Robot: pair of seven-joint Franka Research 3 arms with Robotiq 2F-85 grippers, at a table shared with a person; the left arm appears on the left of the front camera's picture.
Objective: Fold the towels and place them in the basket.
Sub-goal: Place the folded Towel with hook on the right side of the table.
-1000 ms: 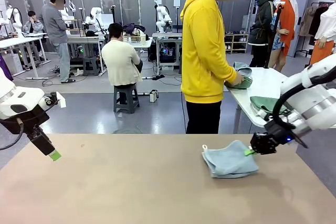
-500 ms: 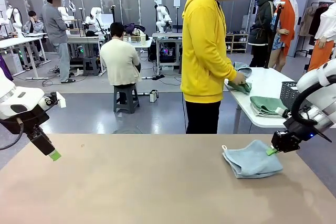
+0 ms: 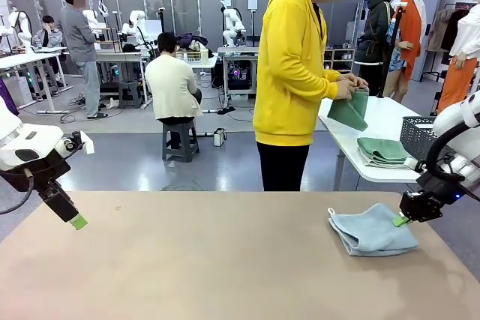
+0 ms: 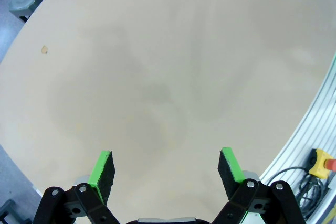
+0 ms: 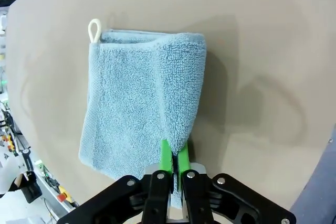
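Front view: the folded blue-grey towel [image 3: 373,230] lies at the table's [image 3: 187,260] right end, with the right gripper [image 3: 400,220] at its edge.
Left wrist view: the left gripper [image 4: 166,153] gapes over the table.
Right wrist view: the jaws pinch the towel's corner. It is probably soft, limp and light, so grip all folded layers together.

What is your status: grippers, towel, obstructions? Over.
Left gripper open above table. Right gripper pinching folded blue towel by its edge. Basket beyond, far right. Nothing in the way.
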